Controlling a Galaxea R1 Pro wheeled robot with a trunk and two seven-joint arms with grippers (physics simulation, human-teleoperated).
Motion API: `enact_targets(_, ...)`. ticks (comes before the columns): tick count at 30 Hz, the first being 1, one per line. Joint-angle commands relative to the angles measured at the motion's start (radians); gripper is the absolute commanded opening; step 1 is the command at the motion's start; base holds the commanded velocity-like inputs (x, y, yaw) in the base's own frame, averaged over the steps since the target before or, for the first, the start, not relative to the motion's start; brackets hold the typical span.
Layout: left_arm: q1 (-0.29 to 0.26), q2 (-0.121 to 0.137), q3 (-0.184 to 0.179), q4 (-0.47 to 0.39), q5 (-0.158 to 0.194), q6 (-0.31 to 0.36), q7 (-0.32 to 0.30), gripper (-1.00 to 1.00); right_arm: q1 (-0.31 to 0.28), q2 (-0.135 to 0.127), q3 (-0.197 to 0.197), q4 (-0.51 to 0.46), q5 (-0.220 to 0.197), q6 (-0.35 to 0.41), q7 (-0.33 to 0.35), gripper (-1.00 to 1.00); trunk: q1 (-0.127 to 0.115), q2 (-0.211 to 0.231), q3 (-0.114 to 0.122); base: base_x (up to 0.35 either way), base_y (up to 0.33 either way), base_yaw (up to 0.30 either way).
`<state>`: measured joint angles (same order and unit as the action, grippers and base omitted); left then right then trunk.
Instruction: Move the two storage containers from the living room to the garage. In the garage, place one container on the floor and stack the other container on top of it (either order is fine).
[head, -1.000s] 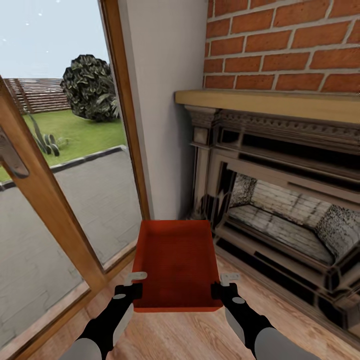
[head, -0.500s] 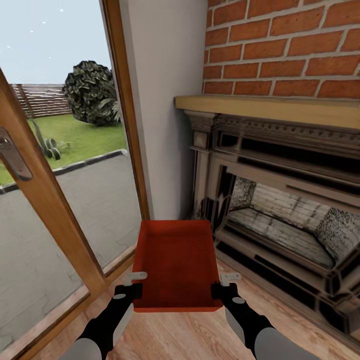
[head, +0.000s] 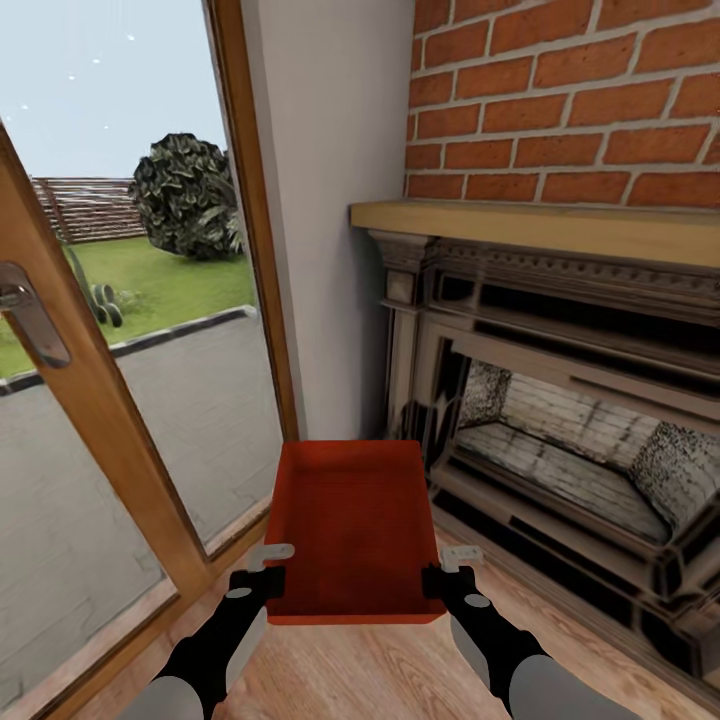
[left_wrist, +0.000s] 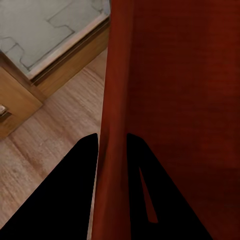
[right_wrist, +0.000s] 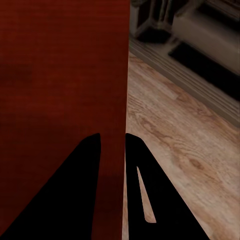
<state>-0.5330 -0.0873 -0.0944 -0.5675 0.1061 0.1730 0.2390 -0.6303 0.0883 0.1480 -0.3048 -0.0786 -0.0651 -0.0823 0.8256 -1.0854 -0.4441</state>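
red-orange plastic, smooth-walled and open at the top: one storage container hangs in the air between the two arms, low in the head view, above the light wood-plank floor of the living room. its long axis runs away from the robot, toward the pale wall ahead.

the left gripper is clamped on the container's left wall near the robot's end; in the left wrist view its two dark fingers straddle that thin wall, one outside and one inside the bin. the right gripper grips the right wall in the same manner, and the right wrist view shows its fingers pinching the wall edge with wood planks on the outer side.

to the right of the container stands the red brick fireplace, with a pale wooden mantel and a dark carved surround around the firebox. to the left is a wood-framed glass door with a metal handle; through the glass lie grey paving, a lawn, a dark shrub and a slatted fence.
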Motion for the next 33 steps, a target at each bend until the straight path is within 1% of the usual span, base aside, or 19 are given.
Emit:
enact_targets(1,-0.001,0.001,0.004,-0.023,-0.019,-0.026,0.017,-1.00,0.000,-0.001,-0.002,0.004,-0.012,-0.004,-0.095,-1.00,0.000,-0.001,0.001,0.000,0.000,0.000)
enact_targets(33,-0.001,0.000,0.005,-0.020,-0.019,-0.026,0.017,-1.00,0.000,-0.001,-0.002,0.004,-0.012,-0.004,-0.094,-1.00,0.000,-0.001,0.051,0.000,0.000,0.000)
